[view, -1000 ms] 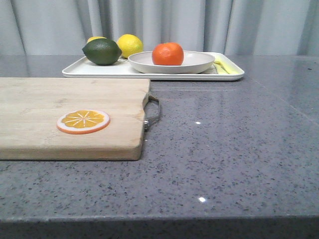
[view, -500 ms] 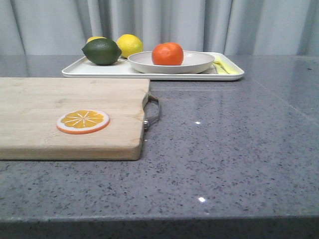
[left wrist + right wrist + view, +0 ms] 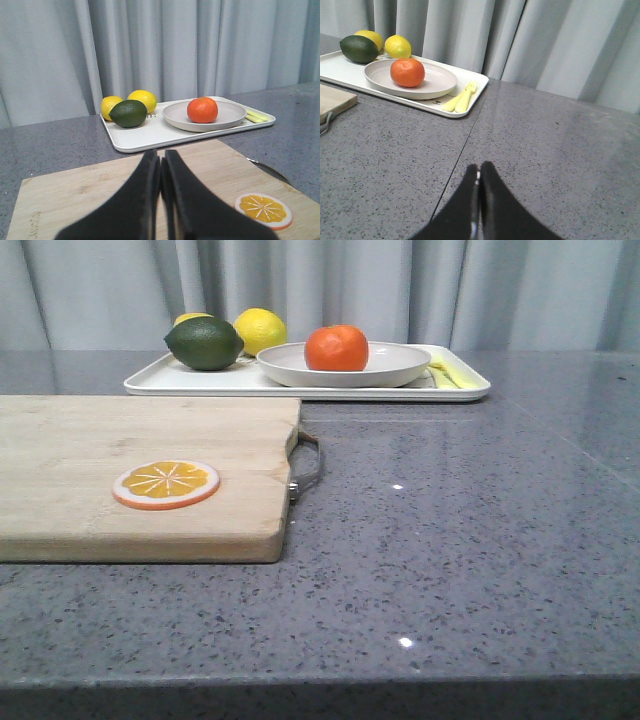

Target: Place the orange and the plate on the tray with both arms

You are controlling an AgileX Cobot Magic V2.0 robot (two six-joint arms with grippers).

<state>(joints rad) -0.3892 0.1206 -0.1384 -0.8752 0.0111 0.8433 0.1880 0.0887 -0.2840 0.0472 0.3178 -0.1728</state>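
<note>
The orange sits in the off-white plate, which rests on the white tray at the back of the table. They also show in the left wrist view, the orange on the plate on the tray, and in the right wrist view, the orange, the plate and the tray. My left gripper is shut and empty above the cutting board. My right gripper is shut and empty over the bare grey table, well back from the tray. Neither gripper shows in the front view.
A wooden cutting board with a metal handle lies front left, with an orange slice disc on it. On the tray are also a dark green lime, two lemons and a yellow fork. Grey curtains hang behind.
</note>
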